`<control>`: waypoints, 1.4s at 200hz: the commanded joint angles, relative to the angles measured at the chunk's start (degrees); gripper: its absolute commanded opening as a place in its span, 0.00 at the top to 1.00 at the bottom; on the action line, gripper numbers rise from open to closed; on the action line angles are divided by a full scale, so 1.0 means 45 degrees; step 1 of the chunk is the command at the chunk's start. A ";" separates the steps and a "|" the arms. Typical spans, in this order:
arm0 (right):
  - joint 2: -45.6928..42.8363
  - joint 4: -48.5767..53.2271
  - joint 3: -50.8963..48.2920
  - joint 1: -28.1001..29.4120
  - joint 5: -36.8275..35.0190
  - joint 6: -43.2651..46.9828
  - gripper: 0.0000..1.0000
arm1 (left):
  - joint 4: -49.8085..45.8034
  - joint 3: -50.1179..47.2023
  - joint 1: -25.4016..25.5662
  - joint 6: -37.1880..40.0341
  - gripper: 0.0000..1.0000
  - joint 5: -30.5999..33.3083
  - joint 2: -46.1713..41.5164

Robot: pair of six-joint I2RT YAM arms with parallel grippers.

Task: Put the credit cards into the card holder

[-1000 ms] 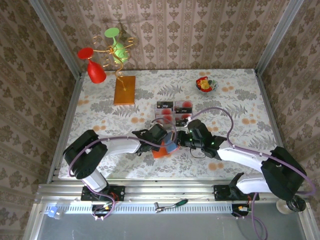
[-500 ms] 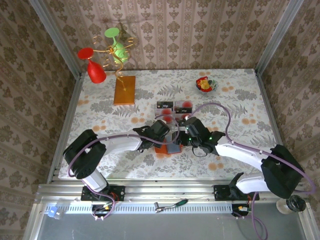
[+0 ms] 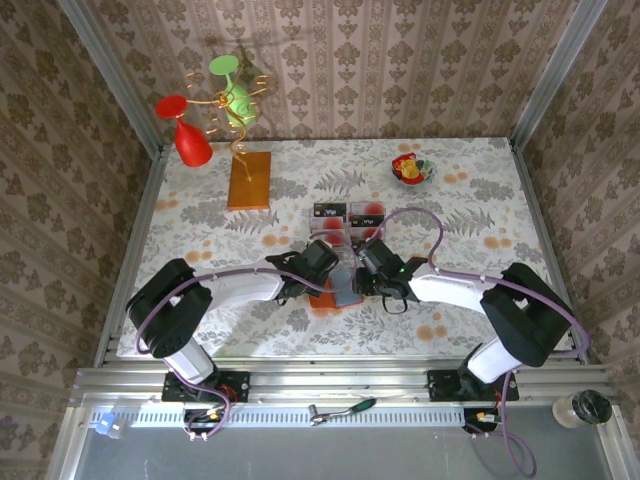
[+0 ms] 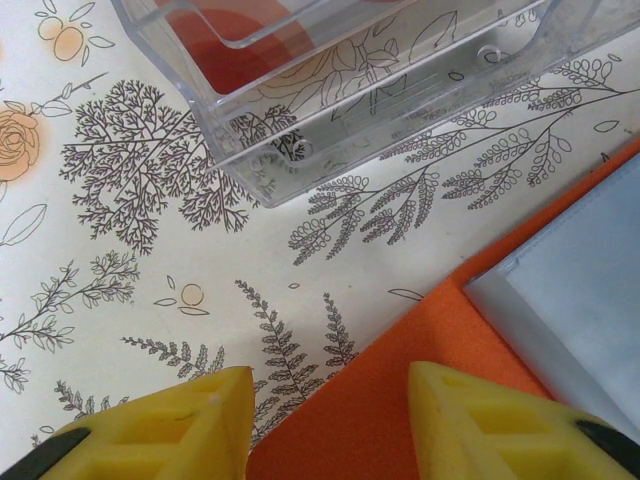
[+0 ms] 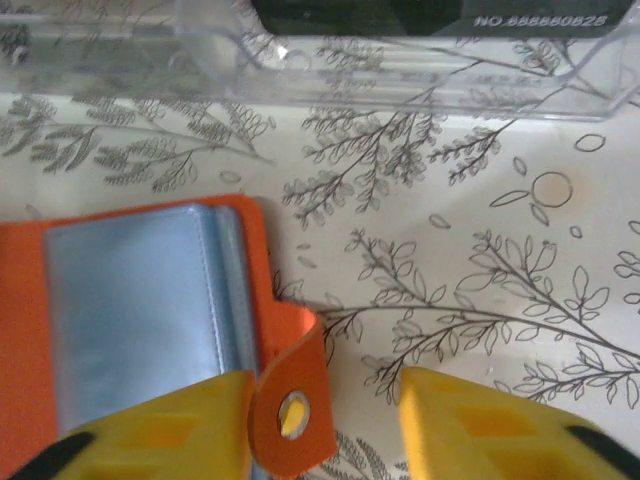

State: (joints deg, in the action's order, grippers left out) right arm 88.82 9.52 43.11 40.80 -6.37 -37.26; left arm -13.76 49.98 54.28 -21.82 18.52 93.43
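Note:
The card holder lies open on the floral cloth, orange outside, grey-blue inside facing up. Its orange snap tab curls up between the fingers of my right gripper, against the left finger; the jaws stand apart. My left gripper is open too, straddling the holder's orange corner at its left edge. In the top view the left gripper and right gripper flank the holder. The credit cards sit in a clear tray just beyond; a red one shows through its wall.
A wooden board with a wire stand holding a red and a green glass stands at the back left. A small bowl of coloured pieces sits at the back right. Patterned walls close in three sides.
My right gripper has come down and turned, and its jaws have parted. The holder has gone from half-folded to lying open with its grey-blue inside up. The left arm has held still.

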 commanded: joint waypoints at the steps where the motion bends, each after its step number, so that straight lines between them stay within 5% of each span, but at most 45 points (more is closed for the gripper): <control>1: 0.0349 0.0266 0.0563 -0.0147 -0.0728 0.0115 0.64 | -0.0299 0.0388 0.0008 0.0321 0.54 0.0224 0.0045; 58: 0.0348 0.0191 0.0448 -0.0435 -0.0406 0.0144 1.00 | -0.0263 0.0375 0.0032 0.0261 0.54 0.0130 -0.0109; 140: -0.1873 -0.0741 -0.2263 -0.0438 -0.0069 -0.1690 1.00 | -0.0271 -0.0385 0.0373 -0.0875 0.45 0.0184 -0.0809; 217: -0.3070 -0.1257 -0.3443 -0.0355 0.0104 -0.2755 1.00 | 0.0025 -0.0735 0.0644 -0.1379 0.47 0.0641 0.0031; 280: -0.4366 -0.0358 -0.2660 -0.0375 0.0824 -0.2327 0.82 | -0.0015 -0.0652 0.0786 -0.1386 0.47 0.0941 -0.0075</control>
State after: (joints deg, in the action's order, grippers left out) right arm 71.96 4.80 28.18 39.00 -4.49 -48.16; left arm -13.28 47.22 57.04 -27.05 20.91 93.06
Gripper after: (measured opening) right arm 0.171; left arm 0.525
